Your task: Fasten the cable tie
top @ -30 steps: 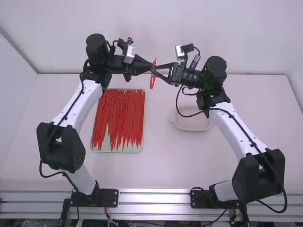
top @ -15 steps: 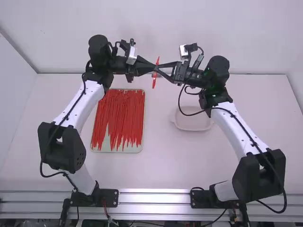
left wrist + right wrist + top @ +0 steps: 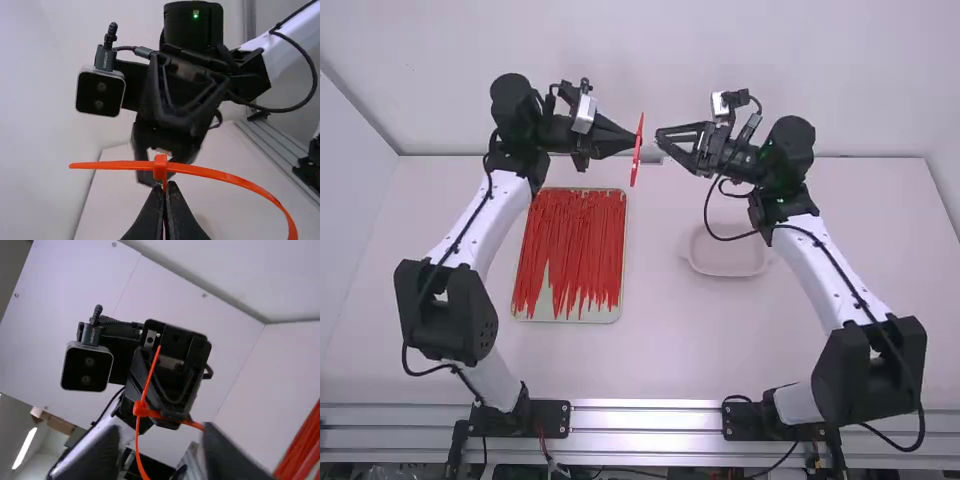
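A red cable tie (image 3: 637,150) is held up in the air above the table's far edge. My left gripper (image 3: 626,149) is shut on it. In the left wrist view the fingertips (image 3: 164,192) pinch just under the tie's head (image 3: 160,166), and the strap runs out to both sides of the head. My right gripper (image 3: 661,141) faces it from a short way off with its fingers open and nothing between them. The right wrist view looks at the left gripper (image 3: 150,414) and the tie (image 3: 146,390) hanging from it.
A flat tray (image 3: 623,250) with several red cable ties (image 3: 570,255) lies on the table under the left arm. A shallow white bowl (image 3: 725,262) sits below the right arm. Bare white table lies in front of both.
Both grippers met at the tie before. The right gripper has let go, opened and drawn back to the right. The left gripper has shifted a little left, still holding the tie.
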Motion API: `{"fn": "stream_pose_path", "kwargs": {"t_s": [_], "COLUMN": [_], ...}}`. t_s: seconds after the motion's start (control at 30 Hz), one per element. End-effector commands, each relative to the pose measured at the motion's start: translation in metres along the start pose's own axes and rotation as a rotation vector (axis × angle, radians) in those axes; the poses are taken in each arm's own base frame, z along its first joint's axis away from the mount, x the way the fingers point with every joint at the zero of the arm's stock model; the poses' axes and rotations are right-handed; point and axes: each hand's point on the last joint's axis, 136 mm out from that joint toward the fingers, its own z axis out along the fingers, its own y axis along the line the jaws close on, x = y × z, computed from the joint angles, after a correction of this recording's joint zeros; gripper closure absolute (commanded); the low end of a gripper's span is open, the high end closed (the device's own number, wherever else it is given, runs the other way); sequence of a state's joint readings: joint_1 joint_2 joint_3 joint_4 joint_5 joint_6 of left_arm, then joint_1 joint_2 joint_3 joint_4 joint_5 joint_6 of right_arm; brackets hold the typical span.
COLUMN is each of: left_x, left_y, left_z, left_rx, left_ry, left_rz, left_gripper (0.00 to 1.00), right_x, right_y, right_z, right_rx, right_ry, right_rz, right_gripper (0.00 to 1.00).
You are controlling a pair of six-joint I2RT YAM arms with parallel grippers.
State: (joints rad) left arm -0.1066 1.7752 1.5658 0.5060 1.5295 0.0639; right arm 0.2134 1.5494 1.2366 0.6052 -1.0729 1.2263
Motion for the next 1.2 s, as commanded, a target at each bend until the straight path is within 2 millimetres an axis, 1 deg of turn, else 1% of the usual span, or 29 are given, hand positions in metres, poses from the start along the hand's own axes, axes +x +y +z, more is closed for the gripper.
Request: {"fn": "stream_pose_path", "kwargs": {"t_s": [0.0, 0.17, 0.37, 0.5, 0.6, 0.7, 0.73, 0.8, 0.83, 0.93, 1.1, 1.13, 1.17], "left_x": [-0.017, -0.010, -0.003, 0.000, 0.001, 0.002, 0.002, 0.003, 0.003, 0.003, 0.003, 0.003, 0.003], "left_y": [-0.012, -0.013, -0.018, -0.019, -0.024, -0.027, -0.029, -0.031, -0.032, -0.031, -0.032, -0.033, -0.033], "left_z": [-0.004, -0.005, 0.004, 0.005, 0.014, 0.019, 0.022, 0.025, 0.026, 0.025, 0.027, 0.027, 0.027], "left_rx": [0.028, 0.026, 0.049, 0.051, 0.075, 0.087, 0.096, 0.104, 0.107, 0.103, 0.109, 0.110, 0.110], "left_ry": [-0.001, 0.001, -0.004, -0.004, -0.008, -0.011, -0.012, -0.014, -0.015, -0.014, -0.015, -0.015, -0.015], "left_rz": [0.015, -0.018, -0.048, -0.061, -0.093, -0.103, -0.100, -0.100, -0.101, -0.109, -0.109, -0.108, -0.108], "left_gripper": [0.98, 0.98, 0.98, 0.98, 0.98, 0.98, 0.98, 0.98, 0.98, 0.98, 0.98, 0.98, 0.98], "right_x": [-0.002, 0.009, 0.016, 0.016, 0.018, 0.018, 0.018, 0.018, 0.017, 0.015, 0.009, 0.008, 0.008], "right_y": [0.002, 0.007, 0.009, 0.009, 0.010, 0.010, 0.010, 0.009, 0.009, 0.008, 0.007, 0.006, 0.006], "right_z": [-0.001, 0.003, 0.002, 0.002, 0.002, 0.002, 0.002, 0.002, 0.002, 0.002, 0.002, 0.002, 0.002], "right_rx": [-0.004, -0.029, -0.051, -0.053, -0.058, -0.059, -0.059, -0.056, -0.054, -0.047, -0.031, -0.030, -0.029], "right_ry": [-0.003, 0.050, 0.087, 0.087, 0.097, 0.099, 0.098, 0.094, 0.091, 0.080, 0.049, 0.045, 0.044], "right_rz": [-0.032, -0.120, -0.244, -0.276, -0.273, -0.272, -0.273, -0.272, -0.265, -0.233, -0.212, -0.213, -0.213], "right_gripper": [0.01, 0.01, 0.02, 0.01, 0.00, 0.03, 0.06, 0.10, 0.14, 0.18, 0.45, 0.53, 0.56]}}
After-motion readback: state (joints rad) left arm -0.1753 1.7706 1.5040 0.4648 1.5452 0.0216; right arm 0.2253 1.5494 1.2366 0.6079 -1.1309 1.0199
